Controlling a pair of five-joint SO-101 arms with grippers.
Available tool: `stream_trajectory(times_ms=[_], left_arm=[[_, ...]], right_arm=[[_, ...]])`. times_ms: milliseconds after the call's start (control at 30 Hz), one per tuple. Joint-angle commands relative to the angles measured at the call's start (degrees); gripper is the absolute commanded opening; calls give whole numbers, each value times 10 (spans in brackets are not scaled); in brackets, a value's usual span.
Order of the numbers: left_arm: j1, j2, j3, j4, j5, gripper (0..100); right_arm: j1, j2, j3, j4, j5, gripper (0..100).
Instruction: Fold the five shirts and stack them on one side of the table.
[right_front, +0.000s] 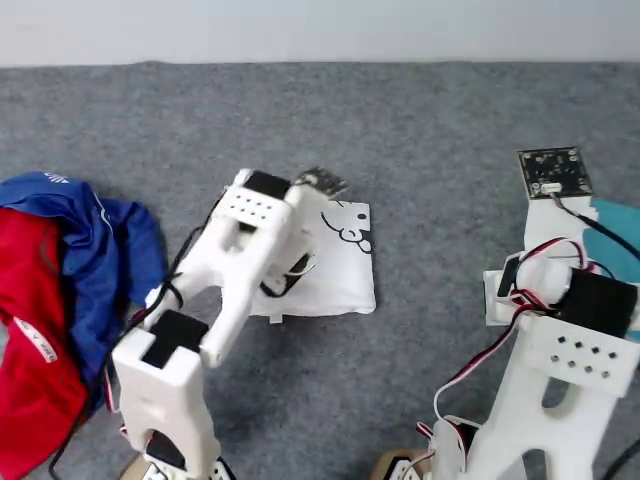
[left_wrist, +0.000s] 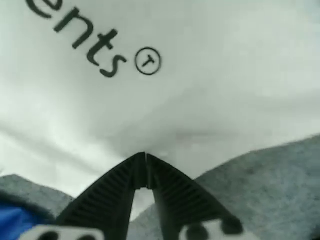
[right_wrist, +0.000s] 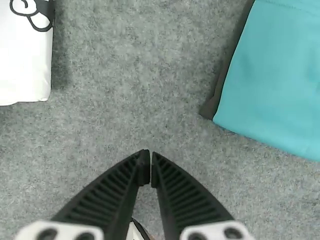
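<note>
Looking down over the grey table (right_front: 450, 150), I'd say the layout tells the order of the job: unfolded work to one side, finished work to the other, and the piece in hand in the middle. The biggest lump is the loose heap on the left arm's side. A red shirt (right_front: 30, 330) is bunched at the table's edge, with a blue shirt (right_front: 100, 250) draped over and beside it. Both are crumpled, so I take them to be waiting their turn. In the middle lies the white shirt (right_front: 340, 270), flattened into a tidy rectangle with a cartoon print facing up, which reads to me as folded or nearly so. On the right arm's side a teal shirt (right_front: 620, 225) lies flat and square-edged, partly under that arm, and I judge it to be the start of the stack.

The left arm (right_front: 230, 270) is bent low over the white shirt, probably to press it down or drag it along. Its left gripper (left_wrist: 145, 159) has its jaws pressed together, the tips resting on the white cloth close to the shirt's edge, where creases run away from them. Whether a pinch of cloth is caught between the tips I cannot tell. The right arm (right_front: 570, 340) stands back, likely parked out of the way. Its right gripper (right_wrist: 150, 155) is likewise closed, on nothing, over bare table. The white shirt lies off to one side of it and the teal shirt to the other, and it touches neither.
</note>
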Motion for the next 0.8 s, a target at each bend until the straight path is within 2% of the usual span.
stream_trajectory(times_ms=[0, 233, 533, 767], left_arm=[[-24, -3, 48, -55, -8, 5], [-24, -9, 22, -40, -27, 5], [-27, -11, -167, 125, -23, 5], [-68, -154, -148, 124, 4, 5]], right_arm=[[7, -12, -3, 21, 6, 24], [6, -12, -3, 18, 6, 24], [5, -12, -3, 18, 6, 24], [0, -11, 37, 17, 1, 28]])
